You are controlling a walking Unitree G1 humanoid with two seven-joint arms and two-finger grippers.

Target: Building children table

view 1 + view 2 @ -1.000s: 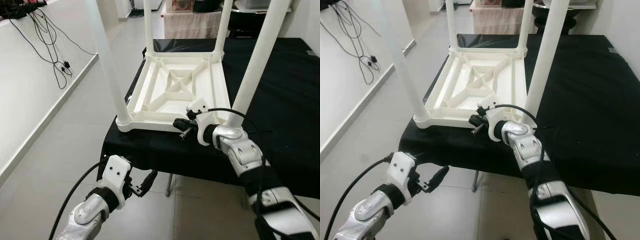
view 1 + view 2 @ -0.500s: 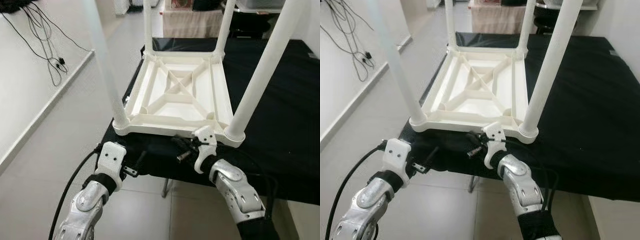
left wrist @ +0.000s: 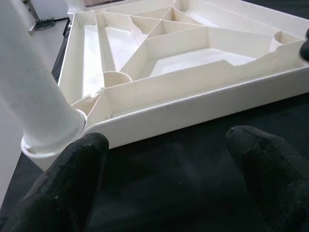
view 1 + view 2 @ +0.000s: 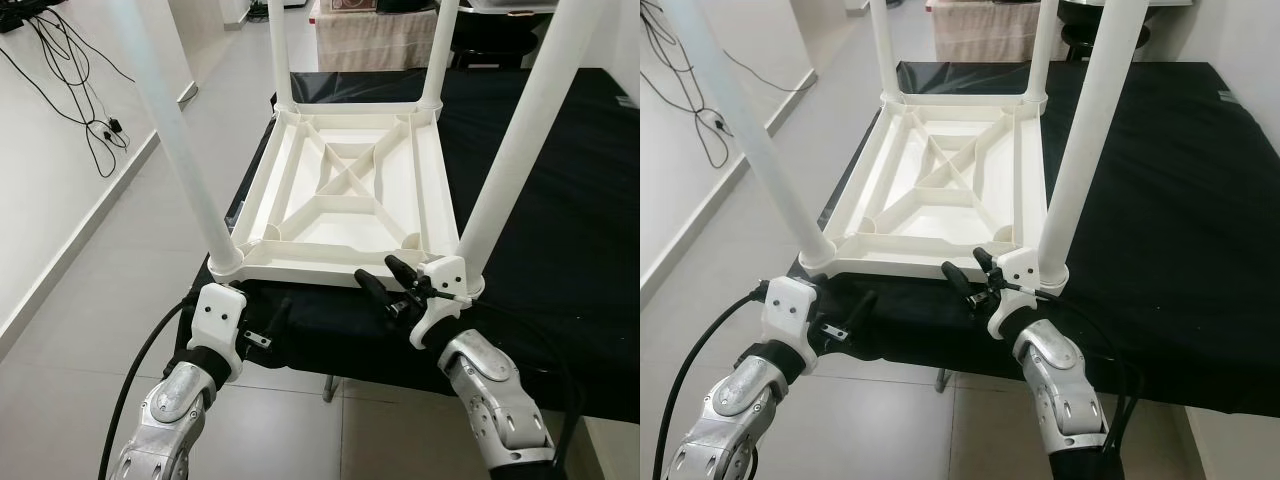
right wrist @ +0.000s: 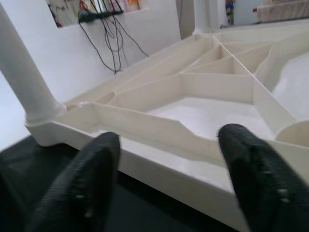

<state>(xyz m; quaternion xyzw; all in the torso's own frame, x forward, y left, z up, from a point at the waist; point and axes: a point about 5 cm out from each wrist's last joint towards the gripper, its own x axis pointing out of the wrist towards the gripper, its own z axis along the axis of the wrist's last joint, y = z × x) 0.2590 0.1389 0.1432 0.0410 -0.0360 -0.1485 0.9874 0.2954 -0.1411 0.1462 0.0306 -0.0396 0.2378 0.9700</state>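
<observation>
A white children's table [image 4: 345,200] lies upside down on a black-covered table [image 4: 570,220], with its legs pointing up. My left gripper [image 4: 268,328] is open at the cloth's front edge, just below the near-left leg [image 4: 185,160]. In the left wrist view its fingers [image 3: 67,183] straddle bare cloth in front of the white near rim [image 3: 193,106]. My right gripper [image 4: 385,277] is open beside the near-right leg [image 4: 515,140], its fingertips [image 5: 91,179] level with the near rim [image 5: 159,159] and holding nothing.
The black cloth hangs over the front edge toward me. Cables [image 4: 90,110] dangle on the white wall to the left, above grey floor tiles [image 4: 130,250]. More furniture [image 4: 370,25] stands behind the table.
My right gripper has pulled back from the middle of the near rim to the near-right corner. My left gripper has risen from below the table edge to the near-left corner. The camera has shifted.
</observation>
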